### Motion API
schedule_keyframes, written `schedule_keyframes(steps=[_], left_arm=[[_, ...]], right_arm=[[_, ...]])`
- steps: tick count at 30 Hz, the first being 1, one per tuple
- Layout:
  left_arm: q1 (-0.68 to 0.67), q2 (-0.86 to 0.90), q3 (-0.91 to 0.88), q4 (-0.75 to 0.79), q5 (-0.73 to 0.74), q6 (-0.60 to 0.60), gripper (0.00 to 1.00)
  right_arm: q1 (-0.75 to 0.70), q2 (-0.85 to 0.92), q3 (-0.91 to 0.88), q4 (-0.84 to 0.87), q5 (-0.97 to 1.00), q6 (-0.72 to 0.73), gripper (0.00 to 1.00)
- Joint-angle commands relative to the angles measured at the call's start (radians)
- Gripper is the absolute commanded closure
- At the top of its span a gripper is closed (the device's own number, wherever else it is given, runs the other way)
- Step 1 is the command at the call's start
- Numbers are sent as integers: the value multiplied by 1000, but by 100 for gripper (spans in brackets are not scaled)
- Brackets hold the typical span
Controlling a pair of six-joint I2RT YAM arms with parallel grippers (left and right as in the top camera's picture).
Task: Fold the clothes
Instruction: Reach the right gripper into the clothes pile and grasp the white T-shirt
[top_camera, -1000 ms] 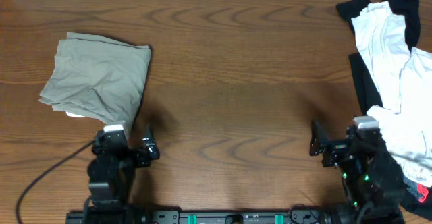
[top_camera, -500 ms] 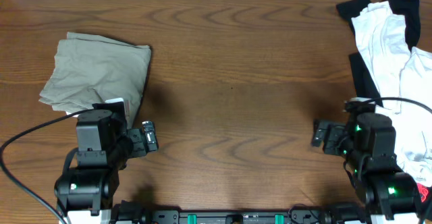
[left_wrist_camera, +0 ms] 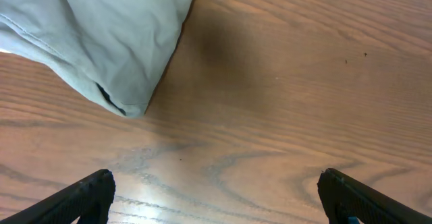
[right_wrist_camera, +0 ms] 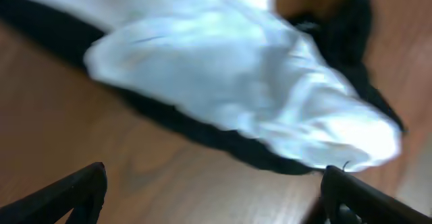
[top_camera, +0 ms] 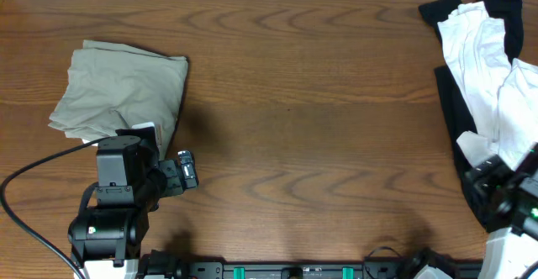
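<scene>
A pile of clothes lies at the table's right edge: white garments (top_camera: 481, 56) over black ones (top_camera: 454, 102). The right wrist view shows the white cloth (right_wrist_camera: 250, 69) on black cloth (right_wrist_camera: 202, 133), blurred. A folded grey-olive garment (top_camera: 122, 90) lies at the left, and its corner shows in the left wrist view (left_wrist_camera: 115, 35). My left gripper (top_camera: 187, 170) is open and empty over bare wood (left_wrist_camera: 216, 197), just below and right of the grey-olive garment. My right gripper (top_camera: 496, 182) is open (right_wrist_camera: 216, 197) at the near edge of the pile, holding nothing.
The wooden table (top_camera: 303, 119) runs between the two heaps. A black cable (top_camera: 34, 174) loops from the left arm at the front left. The arm bases stand along the front edge.
My right arm has swung right, from the bare wood onto the near edge of the clothes pile. My left arm rose and tilted, its fingers staying over the same spot, then held still.
</scene>
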Motion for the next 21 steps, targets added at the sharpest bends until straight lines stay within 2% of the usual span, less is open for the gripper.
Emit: schedule_keyframes(steps=[1, 9, 21], left_arm=[[3, -2, 19, -2, 7, -13, 2], [3, -2, 19, -2, 7, -13, 2], [3, -2, 19, -1, 6, -13, 2]], right_arm=[[-106, 15, 24, 8, -27, 10, 1], [-209, 48, 58, -10, -21, -23, 3], [-217, 204, 58, 37, 26, -5, 7]])
